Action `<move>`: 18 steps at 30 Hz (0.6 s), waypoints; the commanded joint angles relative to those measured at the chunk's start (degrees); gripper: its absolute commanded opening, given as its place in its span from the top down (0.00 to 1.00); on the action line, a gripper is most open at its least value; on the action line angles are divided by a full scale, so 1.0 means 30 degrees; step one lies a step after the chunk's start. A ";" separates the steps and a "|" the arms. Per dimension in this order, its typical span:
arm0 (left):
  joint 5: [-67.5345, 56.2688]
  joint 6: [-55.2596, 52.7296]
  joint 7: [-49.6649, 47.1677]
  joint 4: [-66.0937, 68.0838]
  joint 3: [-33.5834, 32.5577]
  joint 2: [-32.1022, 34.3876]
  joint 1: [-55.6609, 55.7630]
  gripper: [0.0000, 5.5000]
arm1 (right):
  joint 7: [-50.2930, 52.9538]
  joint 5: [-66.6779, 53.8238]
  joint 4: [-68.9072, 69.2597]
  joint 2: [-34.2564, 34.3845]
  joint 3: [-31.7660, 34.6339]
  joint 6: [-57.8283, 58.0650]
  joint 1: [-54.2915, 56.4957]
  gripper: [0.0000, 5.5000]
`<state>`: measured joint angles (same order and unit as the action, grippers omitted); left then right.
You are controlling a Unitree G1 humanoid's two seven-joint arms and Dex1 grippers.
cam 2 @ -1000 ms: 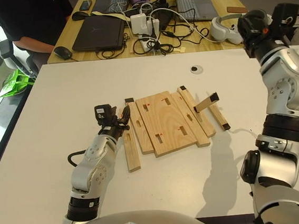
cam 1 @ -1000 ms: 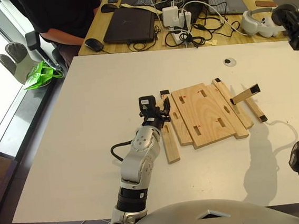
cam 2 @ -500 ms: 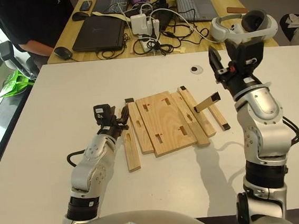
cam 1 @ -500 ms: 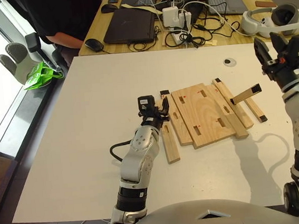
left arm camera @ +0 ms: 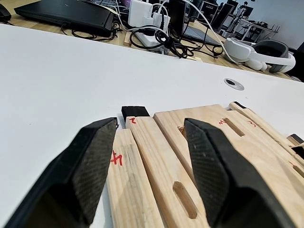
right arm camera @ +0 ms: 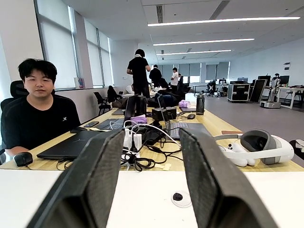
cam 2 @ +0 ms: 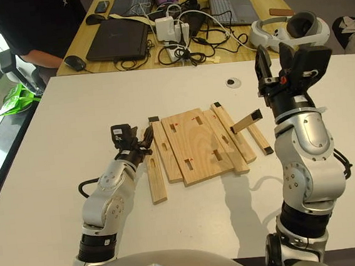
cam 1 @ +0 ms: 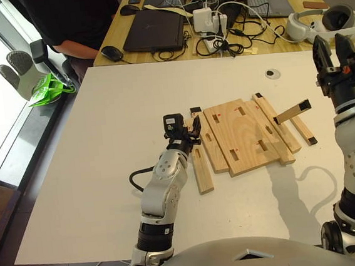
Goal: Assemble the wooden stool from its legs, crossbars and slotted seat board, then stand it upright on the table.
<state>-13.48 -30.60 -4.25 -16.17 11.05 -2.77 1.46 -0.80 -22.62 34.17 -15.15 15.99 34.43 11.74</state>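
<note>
1. We see an open office with tall windows and strip ceiling lights.
2. The white worktop takes up most of the head view. The stool parts lie flat slightly toward 2 o'clock of its middle.
3. A wooden desk butts against the worktop's 12 o'clock edge. It carries a closed laptop, a tangle of cables and chargers, and a white headset toward 2 o'clock.
4. The slotted seat board lies flat on the worktop with its slots facing up, unassembled.
5. The right tool is raised over the worktop's 3 o'clock side. Its fingers are spread and empty, and they point out at the room.
6. The left tool sits low at the board's 9 o'clock side. Its fingers are parted to either side of the far ends of two wooden bars. We cannot tell whether they touch the wood.
7. More bars lie along the board's 3 o'clock side. One black-tipped piece there is tilted, with one end lifted.
8. A green bag sits on a chair off the 10 o'clock corner.
9. A small round disc lies near the 1 o'clock edge.
</note>
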 commanded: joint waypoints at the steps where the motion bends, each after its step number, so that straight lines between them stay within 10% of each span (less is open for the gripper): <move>1: 0.0179 -0.0498 0.0323 -0.0131 -0.0016 -0.0066 0.0151 0.53 | 0.0795 0.0316 -0.1608 0.0714 0.0238 -0.0708 0.1473 0.62; 18: 0.0361 -0.1095 0.0938 -0.0114 -0.0263 -0.0160 0.0319 0.53 | 0.3538 -0.0754 -0.7334 0.3831 0.2160 0.2364 0.1045 0.62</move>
<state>-12.96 -33.09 -1.75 -16.85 10.29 -2.78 1.64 9.49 -23.44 14.71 -4.43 21.73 38.82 13.81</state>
